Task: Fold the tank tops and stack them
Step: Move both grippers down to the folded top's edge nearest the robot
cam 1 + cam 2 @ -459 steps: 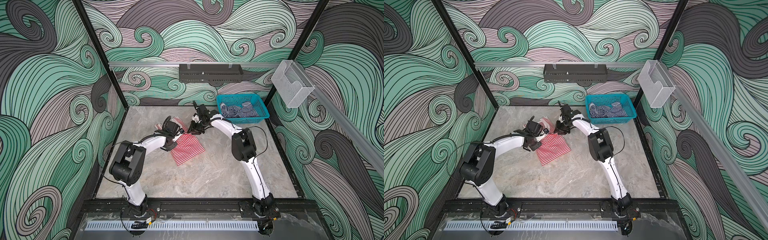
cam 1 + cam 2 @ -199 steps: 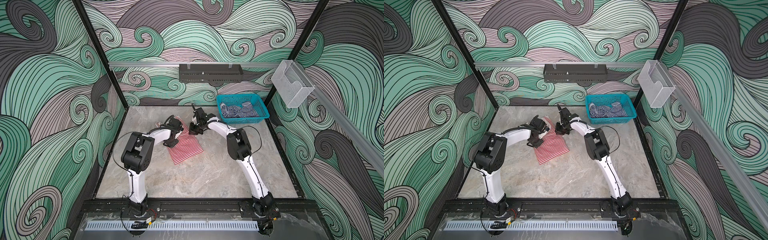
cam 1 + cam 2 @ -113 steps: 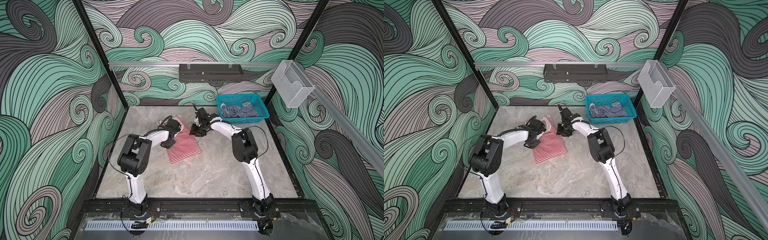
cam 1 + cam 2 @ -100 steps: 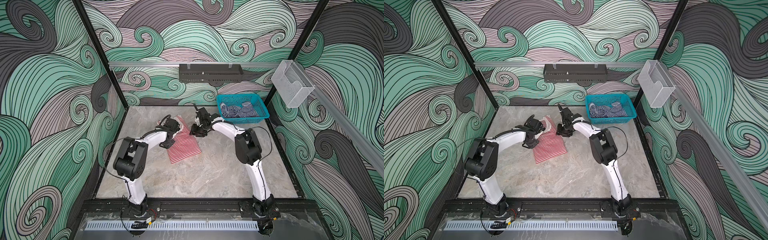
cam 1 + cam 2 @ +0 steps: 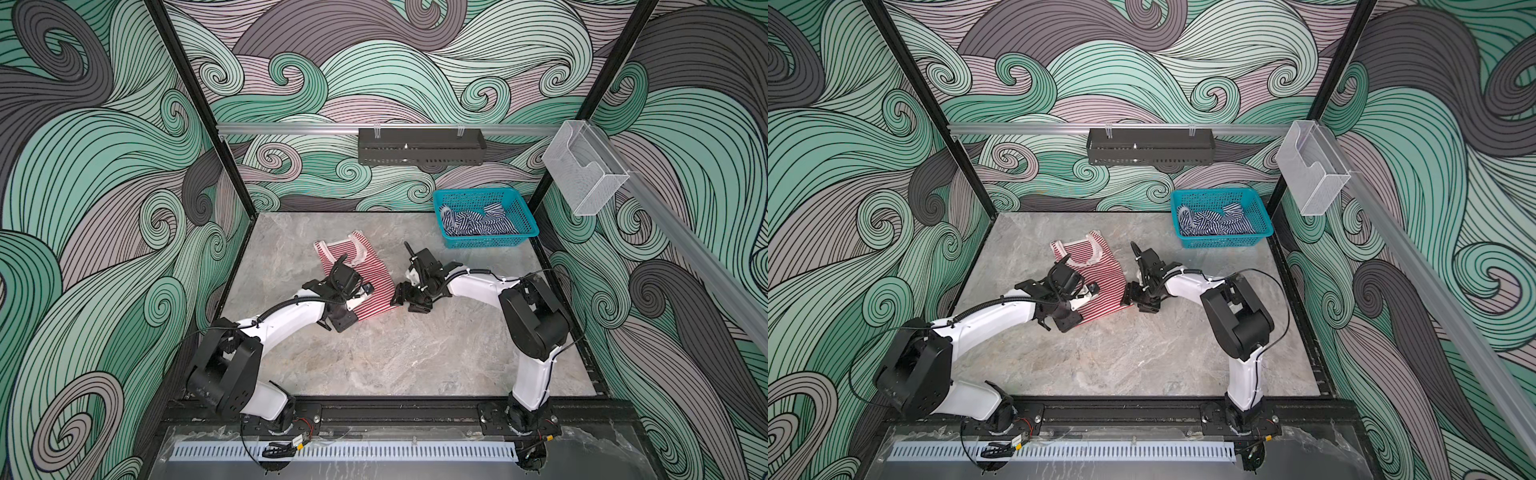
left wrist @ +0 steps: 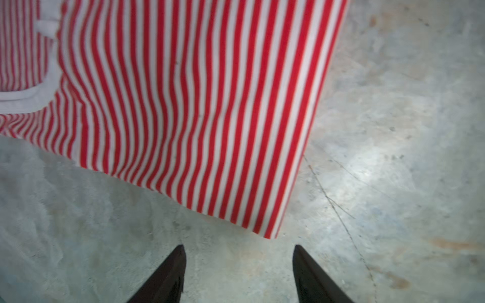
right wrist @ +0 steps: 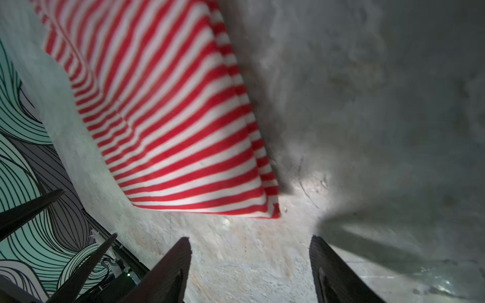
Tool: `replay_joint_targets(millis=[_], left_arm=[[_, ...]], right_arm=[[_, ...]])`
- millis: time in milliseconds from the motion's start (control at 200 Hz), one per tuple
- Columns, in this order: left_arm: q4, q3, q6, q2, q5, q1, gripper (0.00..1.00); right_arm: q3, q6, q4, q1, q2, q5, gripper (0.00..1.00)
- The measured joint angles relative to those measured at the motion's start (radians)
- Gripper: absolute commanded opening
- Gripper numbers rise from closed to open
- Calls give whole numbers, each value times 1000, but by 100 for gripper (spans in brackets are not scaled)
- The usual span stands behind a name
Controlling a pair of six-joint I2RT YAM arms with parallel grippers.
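Red-striped tank top [image 6: 183,105] lies just beyond left end effector [image 6: 237,248]

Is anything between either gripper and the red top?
Nothing visible. In the wrist views, only bare table lies between the open left gripper and the red top, and likewise between the open right gripper and its corner. Neither touches it.

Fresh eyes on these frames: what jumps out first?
The red-and-white striped tank top lies flat on the grey marble-look tabletop, toward the back. The left end effector and right end effector sit open by its near corners, gripping nothing. At back right, a teal mesh basket holds the crumpled navy-and-white tank top.
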Motion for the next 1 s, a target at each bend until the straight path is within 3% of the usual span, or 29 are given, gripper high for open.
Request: replay_joint_targets(millis=[380,686,1001], left_arm=[[4,-15,0,-38,26,-29,67],[3,-51,-2,-64,25,-32,67],[10,-71,-1,-68,17,-39,67]], right_arm=[[-154,179,285,-11,-34,-18,49],[-232,338,600,-55,17,-77,42],[-246,376,654,-57,35,-90,26]])
